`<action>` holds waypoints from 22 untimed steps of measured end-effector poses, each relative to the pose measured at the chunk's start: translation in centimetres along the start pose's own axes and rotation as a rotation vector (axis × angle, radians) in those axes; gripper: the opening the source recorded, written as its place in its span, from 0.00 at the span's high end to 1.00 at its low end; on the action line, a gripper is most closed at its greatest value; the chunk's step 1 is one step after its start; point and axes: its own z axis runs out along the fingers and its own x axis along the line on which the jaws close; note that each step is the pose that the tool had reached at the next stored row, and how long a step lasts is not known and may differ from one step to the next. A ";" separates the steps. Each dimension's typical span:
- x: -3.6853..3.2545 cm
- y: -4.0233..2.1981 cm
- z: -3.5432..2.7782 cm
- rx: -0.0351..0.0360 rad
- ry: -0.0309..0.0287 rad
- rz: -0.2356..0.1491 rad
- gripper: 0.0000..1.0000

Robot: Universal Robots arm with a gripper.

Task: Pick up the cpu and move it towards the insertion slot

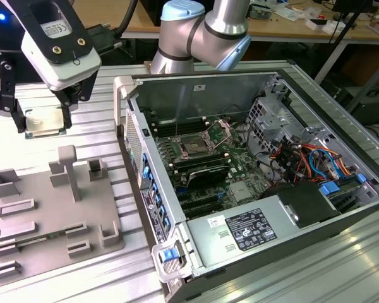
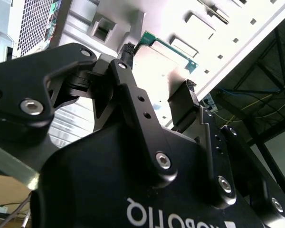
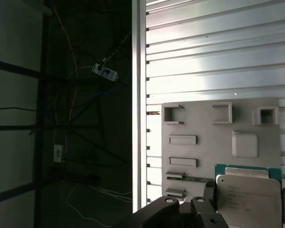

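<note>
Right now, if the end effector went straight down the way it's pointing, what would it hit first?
Probably the ribbed metal tabletop. The end effector points down, shut on the small flat square silvery chip, which would likely touch first. It looks clear of the grey plastic fixture tray, though depth is unclear.

Case wall (image 1: 136, 136) before insertion slot (image 1: 194, 146)

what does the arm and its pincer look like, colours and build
The arm is silver tubing with pale blue joint caps. The pincer has black linkage fingers with silver bolts and ribbed black tips, under a white housing carrying a black plate with brass screws and a white label.
</note>
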 end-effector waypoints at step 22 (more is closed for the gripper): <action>-2.16 -0.02 -0.01 0.0000 0.0000 0.000 0.45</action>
